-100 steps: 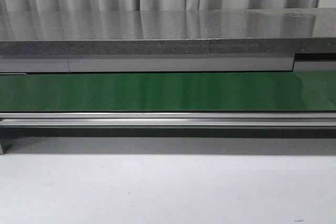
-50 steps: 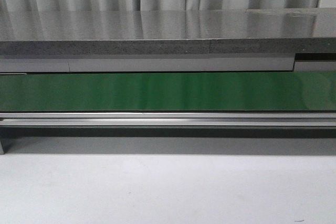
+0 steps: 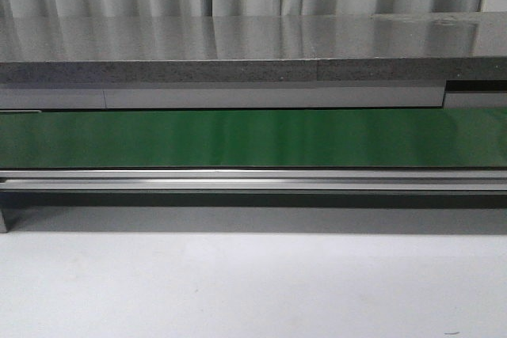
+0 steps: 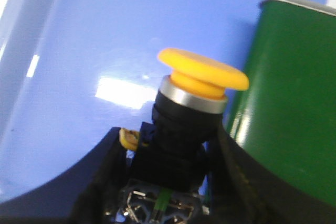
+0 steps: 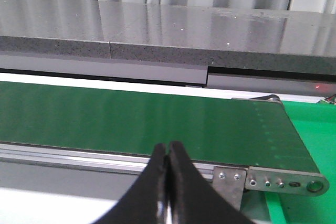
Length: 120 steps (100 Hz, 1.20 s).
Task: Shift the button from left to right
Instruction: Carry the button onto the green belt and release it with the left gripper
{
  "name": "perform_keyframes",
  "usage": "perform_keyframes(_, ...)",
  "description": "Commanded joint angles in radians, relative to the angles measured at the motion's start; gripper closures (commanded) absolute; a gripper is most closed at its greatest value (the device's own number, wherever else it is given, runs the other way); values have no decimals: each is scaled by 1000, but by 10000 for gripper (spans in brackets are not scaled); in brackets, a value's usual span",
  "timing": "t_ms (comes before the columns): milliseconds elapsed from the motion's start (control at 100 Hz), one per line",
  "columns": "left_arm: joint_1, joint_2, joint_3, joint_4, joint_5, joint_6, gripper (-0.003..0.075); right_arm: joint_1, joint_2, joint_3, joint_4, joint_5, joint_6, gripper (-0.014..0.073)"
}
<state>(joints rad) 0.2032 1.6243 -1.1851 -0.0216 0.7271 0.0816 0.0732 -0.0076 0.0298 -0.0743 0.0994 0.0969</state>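
In the left wrist view my left gripper (image 4: 169,161) is shut on the button (image 4: 202,74). Its round orange-yellow cap points away from the wrist, above a silver ring and a black blocky body (image 4: 173,150) held between the two dark fingers. A green mark shows on the pale part at the base. The button hangs over a blue surface (image 4: 94,51), next to the end of the green belt (image 4: 289,108). In the right wrist view my right gripper (image 5: 168,153) is shut and empty, in front of the belt's rail. Neither gripper nor the button shows in the front view.
The green conveyor belt (image 3: 253,138) runs across the front view, with a metal rail (image 3: 253,180) in front and a grey stone ledge (image 3: 238,69) behind. White tabletop (image 3: 253,290) lies in front. The belt's right end bracket (image 5: 283,179) meets a bright green surface (image 5: 310,129).
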Motion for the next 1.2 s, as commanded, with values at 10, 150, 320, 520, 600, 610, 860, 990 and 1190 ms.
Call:
perform_keyframes(10,-61,-44,-25,-21,-25,11,715,2,-18,-1,-11,-81,0,662)
perform_keyframes(150,-127,-22,-25,-21,-25,11,715,2,-18,-1,-11,-81,0,662)
perform_keyframes(320,-159,15,-25,-27,-23,11,714,2,-18,-1,-11,-81,0,662)
perform_keyframes(520,-161,35,-25,-41,-12,11,531,2,-18,-1,-11,-81,0,662)
perform_keyframes(600,-161,35,-25,-41,-8,11,372,2,-18,-1,-11,-81,0,662)
perform_keyframes(610,-161,35,-25,-41,-8,11,340,2,-18,-1,-11,-81,0,662)
perform_keyframes(860,-161,33,-25,-41,-8,15,108,2,-18,-1,-11,-81,0,662)
perform_keyframes(990,-163,-4,-25,-45,-15,28,108,2,-18,-1,-11,-81,0,662)
perform_keyframes(1190,-213,-125,-15,-43,-73,37,108,2,-18,-1,-11,-81,0,662)
